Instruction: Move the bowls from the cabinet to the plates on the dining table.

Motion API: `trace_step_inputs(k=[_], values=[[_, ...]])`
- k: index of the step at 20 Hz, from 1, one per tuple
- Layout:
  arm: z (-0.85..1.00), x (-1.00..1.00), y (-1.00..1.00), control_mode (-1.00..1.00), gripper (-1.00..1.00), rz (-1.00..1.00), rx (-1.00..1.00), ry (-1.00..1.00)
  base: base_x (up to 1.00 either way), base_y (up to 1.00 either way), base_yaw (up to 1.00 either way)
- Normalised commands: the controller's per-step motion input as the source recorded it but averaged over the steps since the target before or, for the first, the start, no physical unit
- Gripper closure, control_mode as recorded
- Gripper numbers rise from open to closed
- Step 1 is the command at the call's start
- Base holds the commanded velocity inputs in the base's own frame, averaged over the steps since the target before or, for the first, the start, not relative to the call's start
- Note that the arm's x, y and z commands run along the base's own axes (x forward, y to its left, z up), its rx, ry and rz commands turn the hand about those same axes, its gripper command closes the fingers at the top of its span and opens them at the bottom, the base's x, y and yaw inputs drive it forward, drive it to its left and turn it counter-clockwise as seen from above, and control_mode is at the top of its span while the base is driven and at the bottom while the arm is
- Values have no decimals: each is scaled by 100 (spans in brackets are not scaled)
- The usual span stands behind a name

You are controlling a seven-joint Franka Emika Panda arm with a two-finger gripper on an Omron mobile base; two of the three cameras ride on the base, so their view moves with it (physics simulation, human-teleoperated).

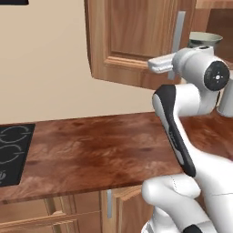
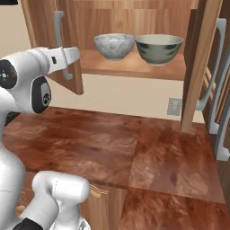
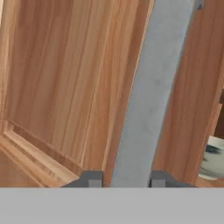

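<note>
The cabinet (image 2: 134, 65) hangs open above the counter. On its shelf sit two bowls, a pale speckled one (image 2: 114, 46) on the left and a grey-green one (image 2: 159, 48) with a cream inside on the right. My gripper (image 3: 126, 180) is shut on the long grey bar handle (image 3: 153, 96) of the left door (image 1: 132, 41), one fingertip on each side of the bar. In the right base view the gripper (image 2: 74, 57) holds that door swung outward. A bowl's edge (image 3: 214, 157) peeks past the door. The plates and the dining table are out of view.
Below the cabinet runs a reddish-brown wooden counter (image 1: 100, 150) with a black stovetop (image 1: 11, 152) at its left. The cabinet's right door (image 2: 200, 63) also stands open. A wall outlet (image 2: 174, 106) sits under the shelf. Tall cupboard handles (image 2: 222, 134) line the right edge.
</note>
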Motion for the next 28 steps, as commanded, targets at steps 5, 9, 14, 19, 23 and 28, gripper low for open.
trace_step_inputs(k=[5, 9, 14, 19, 23, 28], values=[[0, -65, 40, -100, -100, 0, 0, -6, 0, 0, 0], [4, -85, 1, -100, -100, 0, 6, -7, 0, 0, 0], [11, -90, -13, -100, -100, 0, 16, -6, 0, 0, 0], [1, -54, -29, -100, -100, 0, 9, -1, 0, 0, 0], [0, -21, -36, -100, -100, 0, 2, 0, 0, 0, 0], [0, -1, -38, -100, -100, 0, 5, 5, 0, 0, 0]])
